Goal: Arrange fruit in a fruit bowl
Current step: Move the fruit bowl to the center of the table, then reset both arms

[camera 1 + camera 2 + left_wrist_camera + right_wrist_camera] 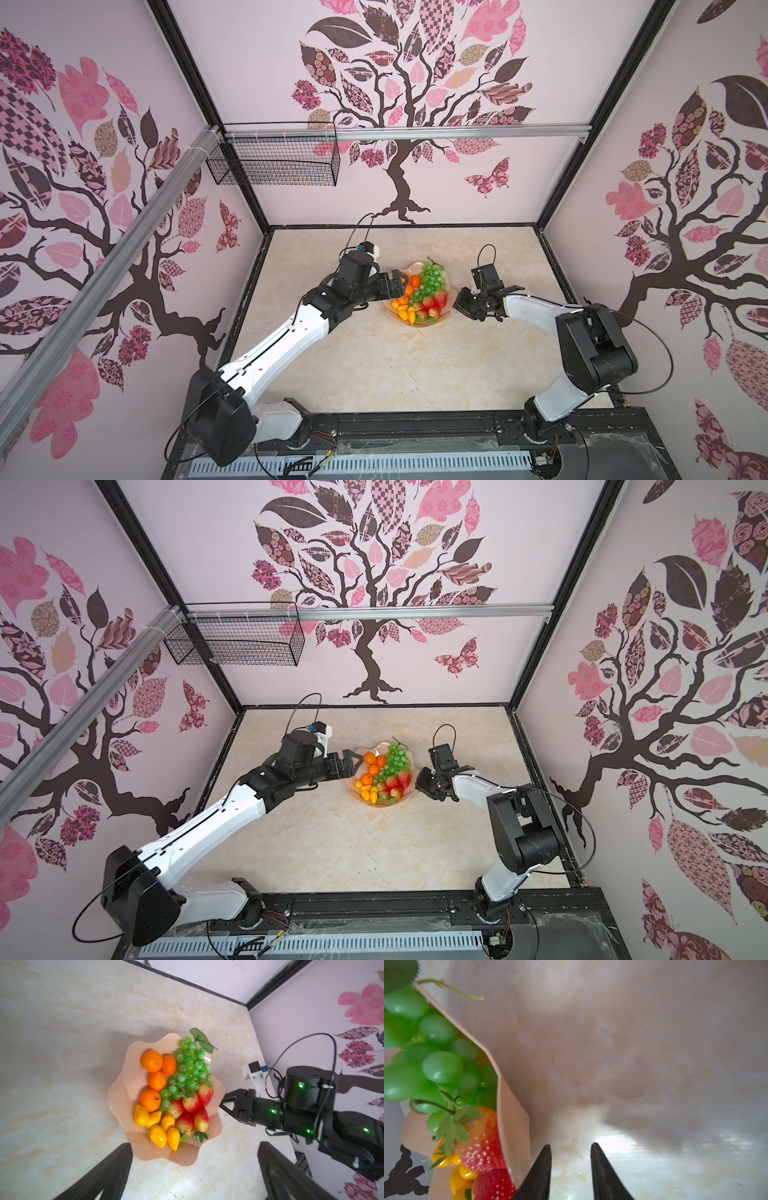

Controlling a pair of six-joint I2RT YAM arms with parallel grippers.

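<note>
You're basically at the end here: every fruit you can see is already in the bowl (126,1088), which sits a little toward 12 o'clock from the middle of the table (374,365), and in both top views no loose fruit lies on the tabletop. Inside the bowl, read from a top view, the grapes (190,1068) fill 12 to 1 o'clock with a leaf hanging over the rim. The tangerines (157,1080) line up at 9 to 10 o'clock, the strawberries (191,1111) pile at 4 to 5 o'clock, and the little yellow ovals (158,1136) cluster at 7 o'clock. So the kinds are grouped, it looks arranged, nothing spilling. The left gripper (401,280) hovers over the bowl's 9 to 10 o'clock rim with fingers spread wide and nothing between them; whether it touches the rim you can't tell. The right gripper (571,1147) sits low just beside the 3 to 4 o'clock rim. Its fingers are parted with a bare gap of table between them and hold nothing. One finger is very close to the bowl's outer wall, contact unclear. What's left, as I judge it: maybe a small nudge of the bowl or a strawberry, then pull both arms clear
</note>
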